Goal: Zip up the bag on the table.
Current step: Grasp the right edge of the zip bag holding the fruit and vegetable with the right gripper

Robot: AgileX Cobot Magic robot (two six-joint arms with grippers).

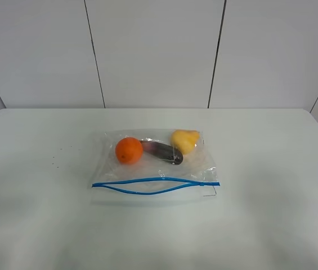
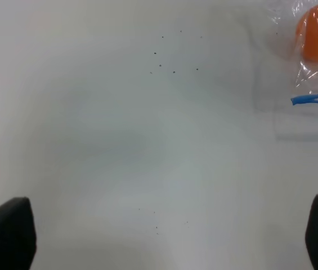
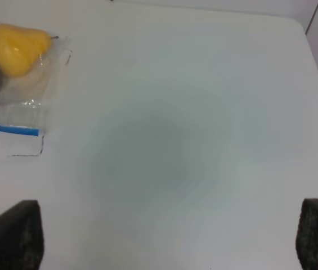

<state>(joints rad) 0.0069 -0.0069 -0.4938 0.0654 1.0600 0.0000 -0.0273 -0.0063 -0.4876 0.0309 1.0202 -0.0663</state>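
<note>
The clear bag [image 1: 154,169] lies flat in the middle of the white table [image 1: 271,169]. Inside it are an orange fruit [image 1: 129,150], a purple one [image 1: 163,152] and a yellow one [image 1: 185,140]. Its blue zip strip [image 1: 156,185] runs along the near edge, and the two tracks gape apart in the middle. Neither gripper shows in the high view. My left gripper [image 2: 164,233] is open over bare table, left of the bag's corner [image 2: 316,100]. My right gripper [image 3: 164,236] is open too, right of the bag's other corner [image 3: 12,130].
A panelled white wall stands behind the table's far edge [image 1: 159,108]. A few tiny dark specks [image 1: 54,160] dot the tabletop left of the bag. The table's right edge [image 3: 316,67] shows in the right wrist view.
</note>
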